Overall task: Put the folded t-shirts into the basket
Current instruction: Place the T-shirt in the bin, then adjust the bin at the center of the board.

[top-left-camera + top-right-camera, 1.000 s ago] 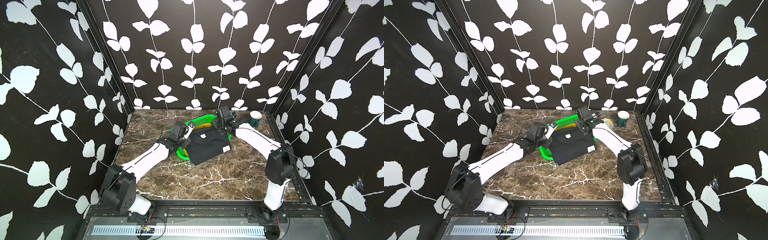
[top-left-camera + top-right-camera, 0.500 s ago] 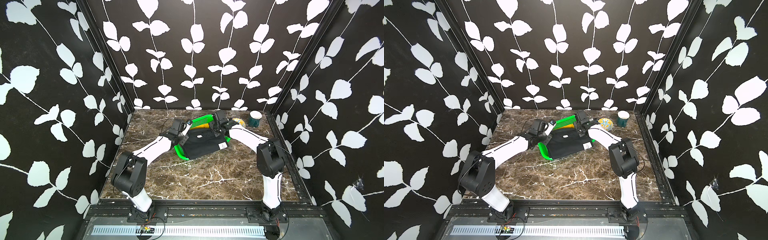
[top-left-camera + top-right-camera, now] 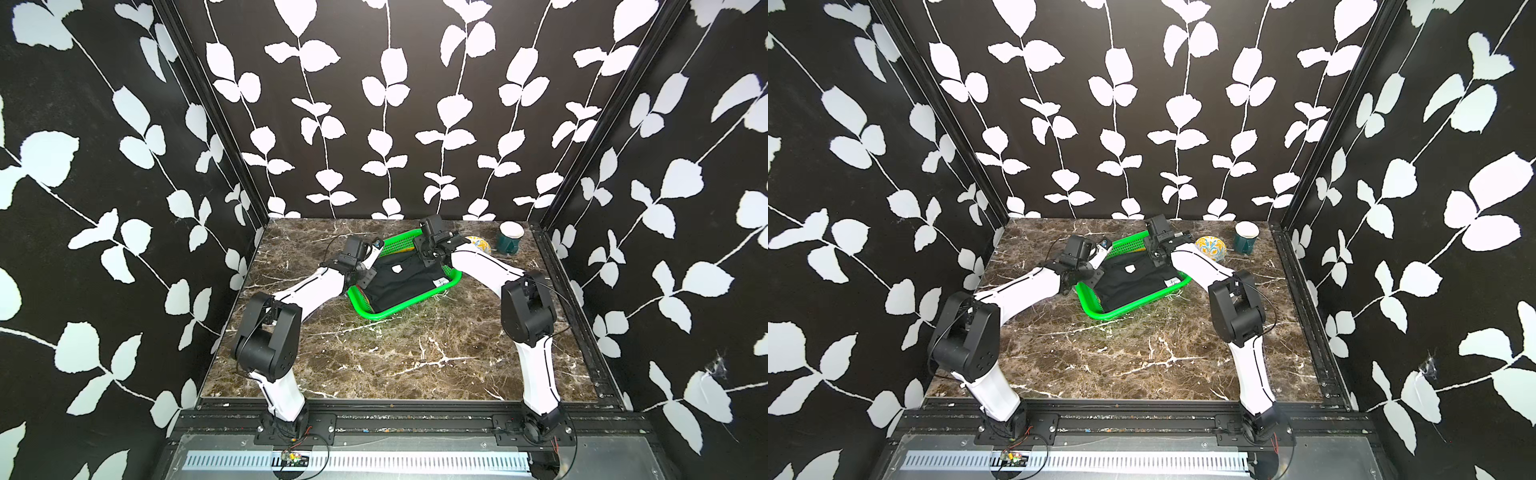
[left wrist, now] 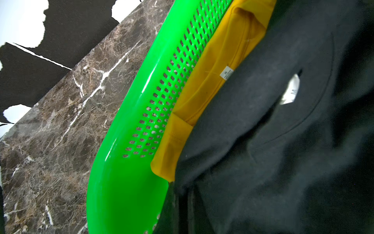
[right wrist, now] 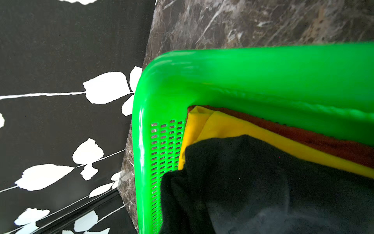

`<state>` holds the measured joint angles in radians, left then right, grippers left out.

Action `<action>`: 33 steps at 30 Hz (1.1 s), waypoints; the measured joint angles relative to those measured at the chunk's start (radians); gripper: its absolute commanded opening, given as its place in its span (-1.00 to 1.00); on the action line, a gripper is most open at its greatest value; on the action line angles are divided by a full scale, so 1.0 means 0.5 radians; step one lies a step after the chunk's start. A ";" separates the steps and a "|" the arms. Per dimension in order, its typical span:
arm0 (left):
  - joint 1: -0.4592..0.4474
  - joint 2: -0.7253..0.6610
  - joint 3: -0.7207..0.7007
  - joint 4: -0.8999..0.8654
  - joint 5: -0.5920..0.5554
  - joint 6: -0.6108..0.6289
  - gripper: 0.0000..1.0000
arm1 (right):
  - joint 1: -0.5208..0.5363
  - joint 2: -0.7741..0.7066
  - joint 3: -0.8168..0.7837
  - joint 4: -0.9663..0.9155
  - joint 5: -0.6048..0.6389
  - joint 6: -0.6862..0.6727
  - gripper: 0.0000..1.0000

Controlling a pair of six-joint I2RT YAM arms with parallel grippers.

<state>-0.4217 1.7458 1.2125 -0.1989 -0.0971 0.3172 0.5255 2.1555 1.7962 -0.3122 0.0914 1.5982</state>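
Clamped on black folded cloth t-shirt (image 3: pixel 405 284), white label (image 4: pixel 291 91) "M", with left gripper (image 3: pixel 366 275) and right gripper (image 3: pixel 430 262). Counted three shirts (image 5: pixel 242 129) in green perforated plastic basket (image 3: pixel 376 314).

Basket (image 3: pixel 376 313): bright green, sides w/ small-hole grid. Black shirt (image 3: pixel 399 284), white label (image 3: pixel 397 269). Yellow shirt (image 4: pixel 212 81). Red shirt (image 5: pixel 323 141), dark tone. Table (image 3: pixel 415 353): brown marble, white veins. Walls (image 3: pixel 357 174): black w/ white leaves. Mug (image 3: pixel 509 246): dark green. Bowl (image 3: pixel 1210 248): yellow-blue ornament.

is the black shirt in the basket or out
In. The black shirt lies within the rim of the basket, on top of the yellow shirt. Cannot tell whether any edge overhangs.
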 measured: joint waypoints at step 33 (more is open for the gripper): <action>-0.053 -0.760 -0.551 0.298 0.112 -0.469 -0.09 | -0.064 -0.375 0.061 -0.655 -0.275 -1.804 -0.09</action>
<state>-0.4484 1.3659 0.9371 -0.0502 -0.0410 0.0826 0.4934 1.9682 1.8267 -0.6399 -0.0463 0.6960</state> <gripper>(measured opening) 0.454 0.466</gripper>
